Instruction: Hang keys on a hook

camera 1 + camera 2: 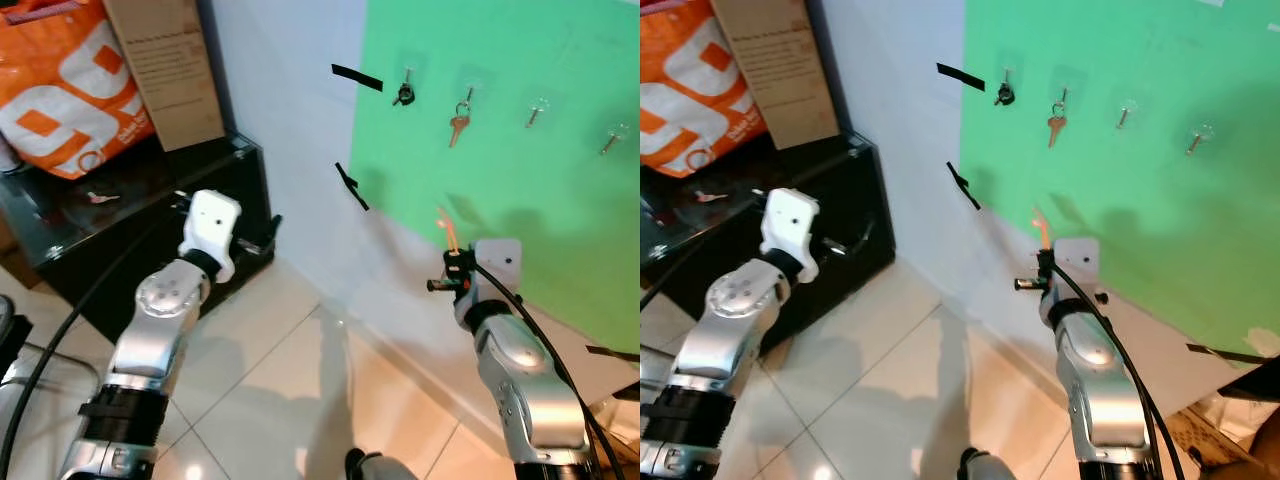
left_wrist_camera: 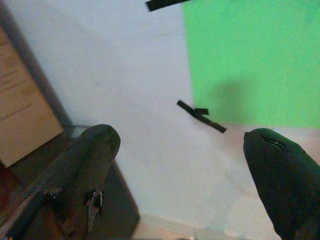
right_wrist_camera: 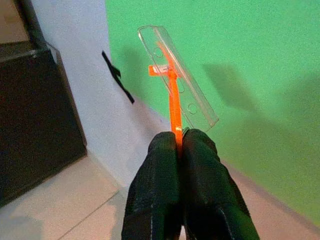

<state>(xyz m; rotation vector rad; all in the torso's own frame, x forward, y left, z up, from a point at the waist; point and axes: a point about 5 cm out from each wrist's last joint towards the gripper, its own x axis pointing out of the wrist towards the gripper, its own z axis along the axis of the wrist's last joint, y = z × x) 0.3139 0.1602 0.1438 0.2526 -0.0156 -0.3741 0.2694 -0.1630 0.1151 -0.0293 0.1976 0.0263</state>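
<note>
Green board [image 1: 520,190] holds four hooks, two keys [image 1: 458,128]; right gripper [image 3: 178,145] pinches orange tag [image 3: 173,107], left gripper [image 2: 182,165] gapes

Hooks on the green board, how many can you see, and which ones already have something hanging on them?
4, in a row. The first hook holds a black key, the second hook a brass key; the third hook and fourth hook look bare.

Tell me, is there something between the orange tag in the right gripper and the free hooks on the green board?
Nothing visible does. The right gripper holds the orange key tag below the green board; open air lies up to the free hooks.
</note>
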